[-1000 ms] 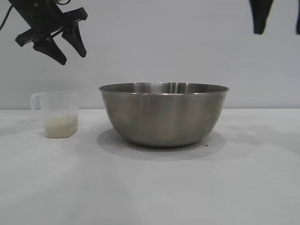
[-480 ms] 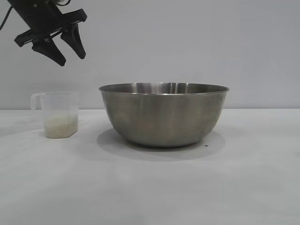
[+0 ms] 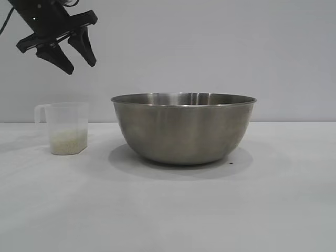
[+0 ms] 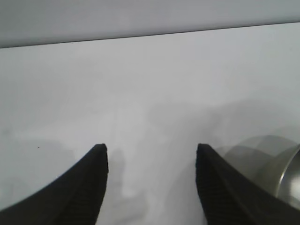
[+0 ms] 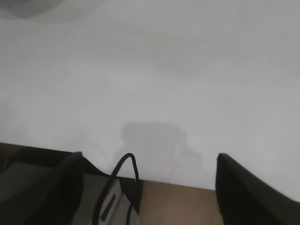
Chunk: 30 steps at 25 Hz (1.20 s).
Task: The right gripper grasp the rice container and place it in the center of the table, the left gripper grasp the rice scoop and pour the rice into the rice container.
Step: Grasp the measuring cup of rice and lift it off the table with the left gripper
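Gone from overhead, the right gripper (image 5: 147, 187) hangs spread and empty; left gripper (image 3: 77, 56), fingers apart, hovers above the rice scoop (image 3: 67, 127).

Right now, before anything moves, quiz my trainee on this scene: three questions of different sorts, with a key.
1. True or false: the small translucent plastic measuring cup lies tipped over.
2. The white rice grains are in: A) the cup, B) the large round steel bowl, C) the white table.
3. Which black two-fingered claw hangs open above the cup?

Key: 1 false, it stands upright; 2 A; 3 the left gripper, holding nothing.
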Motion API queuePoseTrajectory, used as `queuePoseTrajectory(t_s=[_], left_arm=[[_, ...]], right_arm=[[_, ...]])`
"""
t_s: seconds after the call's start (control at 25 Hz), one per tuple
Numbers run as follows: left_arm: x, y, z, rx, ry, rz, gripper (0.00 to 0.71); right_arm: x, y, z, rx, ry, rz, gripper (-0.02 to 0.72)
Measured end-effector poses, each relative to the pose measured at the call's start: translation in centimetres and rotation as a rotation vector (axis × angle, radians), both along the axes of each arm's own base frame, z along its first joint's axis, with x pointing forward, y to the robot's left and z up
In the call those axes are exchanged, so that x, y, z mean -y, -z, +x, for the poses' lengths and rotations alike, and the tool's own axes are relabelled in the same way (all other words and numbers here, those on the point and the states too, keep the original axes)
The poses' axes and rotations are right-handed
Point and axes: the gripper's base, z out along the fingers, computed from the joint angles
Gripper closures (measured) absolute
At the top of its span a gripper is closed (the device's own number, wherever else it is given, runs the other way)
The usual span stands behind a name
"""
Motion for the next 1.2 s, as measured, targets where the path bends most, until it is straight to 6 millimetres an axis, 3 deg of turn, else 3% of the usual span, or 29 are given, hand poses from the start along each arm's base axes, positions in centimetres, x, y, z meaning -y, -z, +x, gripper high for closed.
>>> queuePoseTrajectory(t_s=[0.44,1.2], left_arm=[[0.0,0.0,-0.1,-0.006,0.004,-0.001,0.346],[-0.1,0.2,-0.2,-0.01,0.034,0.041,0.346]], right_arm=[[0.5,0.8,-3.5,0.183,-0.026,0.034,0.171],[0.5,0.9,-3.8,0.197,-0.031,0.039,0.171]])
